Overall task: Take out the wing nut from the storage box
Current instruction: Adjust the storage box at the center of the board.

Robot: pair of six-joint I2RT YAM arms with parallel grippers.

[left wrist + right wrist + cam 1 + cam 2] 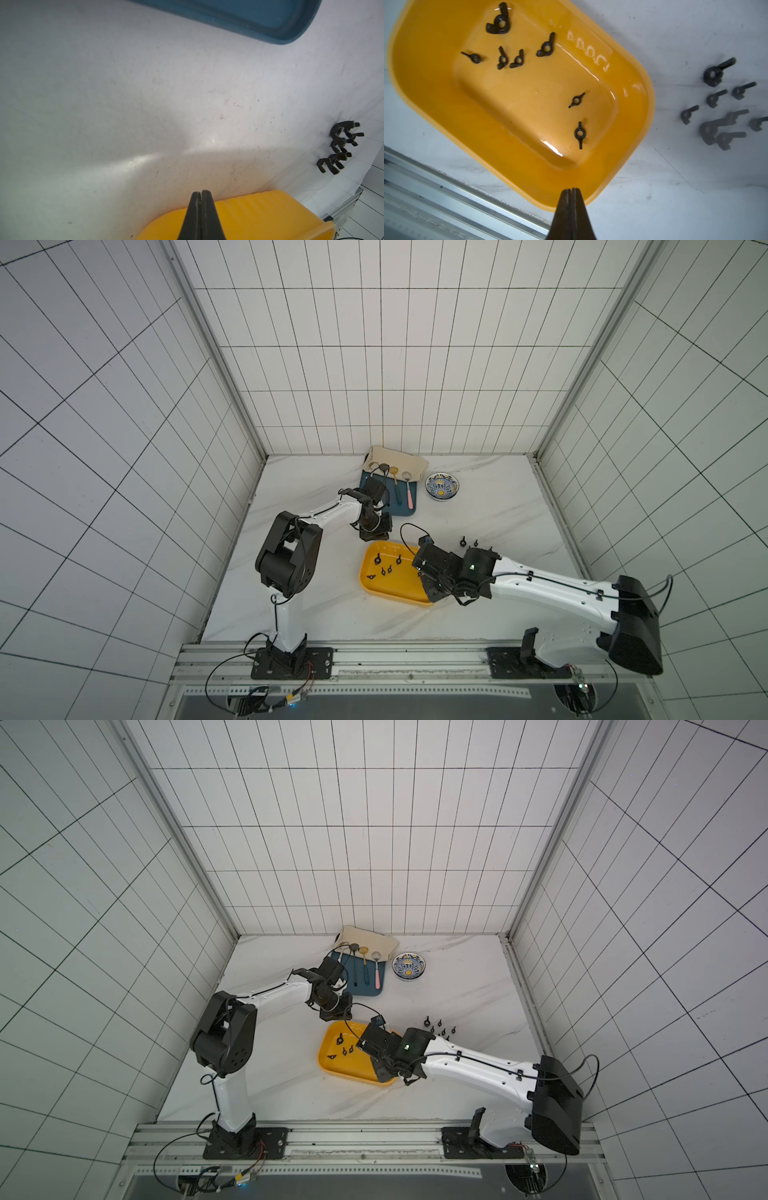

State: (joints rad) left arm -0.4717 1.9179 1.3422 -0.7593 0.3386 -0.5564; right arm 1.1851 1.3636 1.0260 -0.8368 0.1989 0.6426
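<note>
The yellow storage box [388, 591] [343, 1069] lies mid-table with several black wing nuts [546, 47] on its floor [529, 108]. In both top views a few of them [377, 560] [339, 1040] show at its far-left end. More wing nuts [714, 72] [463, 541] [427, 1020] [340, 143] lie loose on the table right of the box. My right gripper [571, 189] [431, 594] hovers shut and empty over the box's near right corner. My left gripper [201, 192] [374, 536] is shut and empty just beyond the box's far rim [259, 212].
A dark-blue tray [405, 512] [249, 18] with spoons [409, 497] and a beige cloth [397, 460] sits at the back. A patterned bowl [443, 487] stands to its right. The metal rail [446, 197] runs along the table's front edge.
</note>
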